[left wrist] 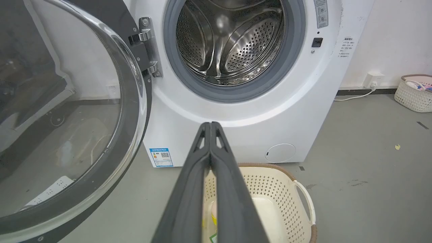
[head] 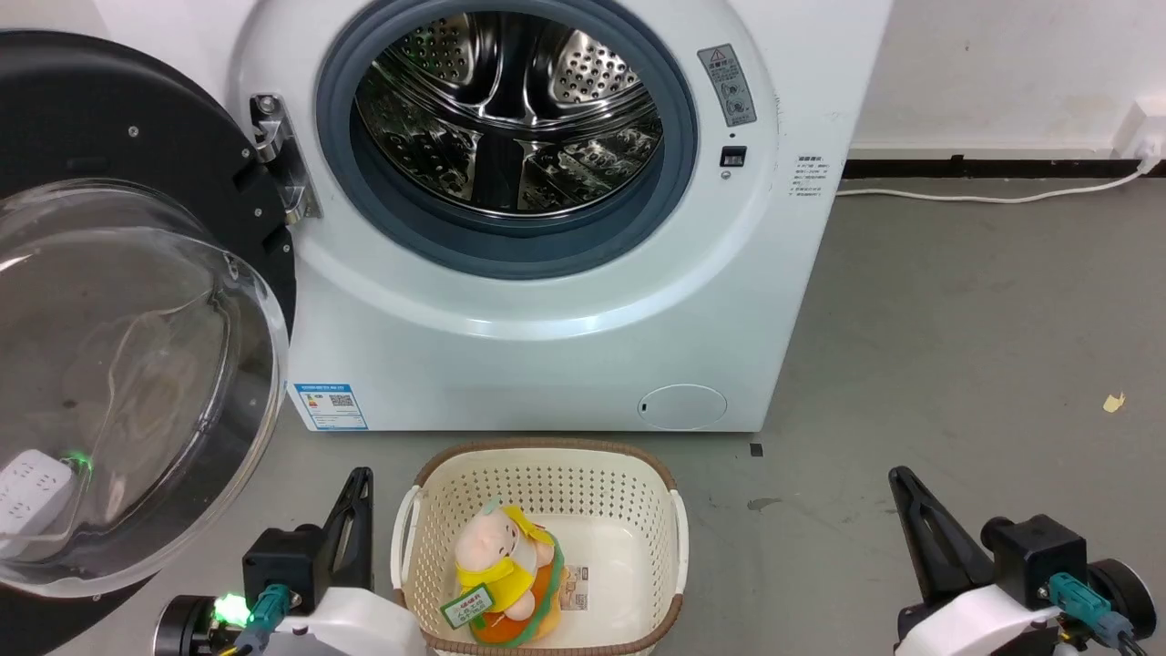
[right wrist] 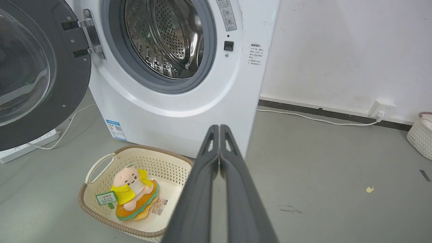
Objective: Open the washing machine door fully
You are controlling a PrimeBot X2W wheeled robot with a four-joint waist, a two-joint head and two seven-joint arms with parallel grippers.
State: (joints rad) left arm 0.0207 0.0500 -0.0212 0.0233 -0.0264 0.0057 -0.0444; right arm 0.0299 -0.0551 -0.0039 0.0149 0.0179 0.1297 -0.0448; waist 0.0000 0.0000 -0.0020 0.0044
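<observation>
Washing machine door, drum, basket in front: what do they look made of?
Washing machine door: black ring with small screw heads, likely plastic. The bulging clear centre is glass or clear plastic, and the floor shows through it.
Drum: bright perforated metal, probably stainless steel, with mirror-like reflections.
Basket: cream matte plastic, judging by the even moulded hole grid, with a brown woven-looking rim.

A grey floor [head: 956, 364] is being used as the carrying surface. The washing machine [head: 547, 346] is being borne on it, close to the white wall. A cream basket [head: 547, 487] is being kept on the floor just in front of the washing machine, near its base. A power strip [right wrist: 20, 152] is being left lying to the left of the washing machine. A white cable [head: 984, 196] is being run along the floor to the right of the washing machine, by the wall. A yellow scrap [head: 1113, 402] is being left well to the right of the washing machine, and a second pale basket [left wrist: 413, 96] is being kept farther right, by the wall.
</observation>
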